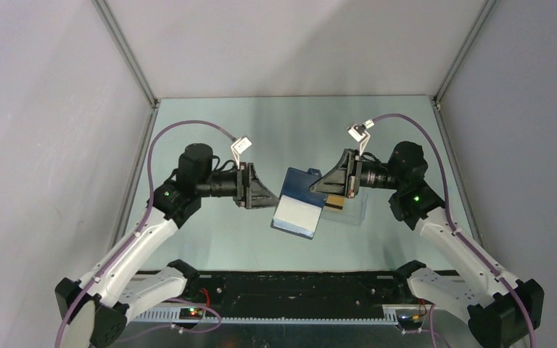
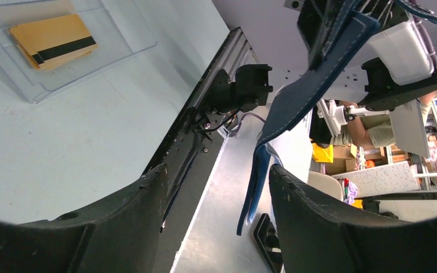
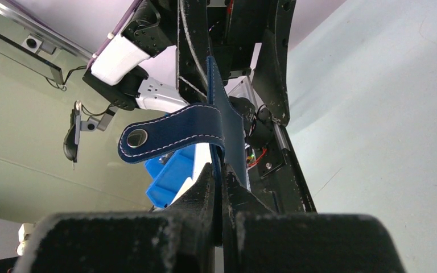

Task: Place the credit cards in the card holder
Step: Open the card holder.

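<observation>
The card holder [image 1: 299, 206], a navy wallet with a light blue inside, hangs open in the air between the two arms. My right gripper [image 1: 313, 187] is shut on its upper edge. In the right wrist view the jaws [image 3: 222, 170] pinch the navy panel, and the snap tab [image 3: 168, 133] curls off to the left. My left gripper [image 1: 270, 199] is open just left of the wallet. In the left wrist view the wallet's lower flap [image 2: 262, 182] hangs inside the gap [image 2: 216, 176], close to the right finger. The gold-tan credit cards [image 2: 54, 41] lie stacked in a clear tray, also seen from above [image 1: 336, 202].
The clear plastic tray [image 1: 354, 212] sits on the table under and to the near side of my right gripper; in the left wrist view it is at the top left [image 2: 114, 48]. The black base rail [image 1: 290, 286] runs along the near table edge. Grey walls enclose the table on three sides.
</observation>
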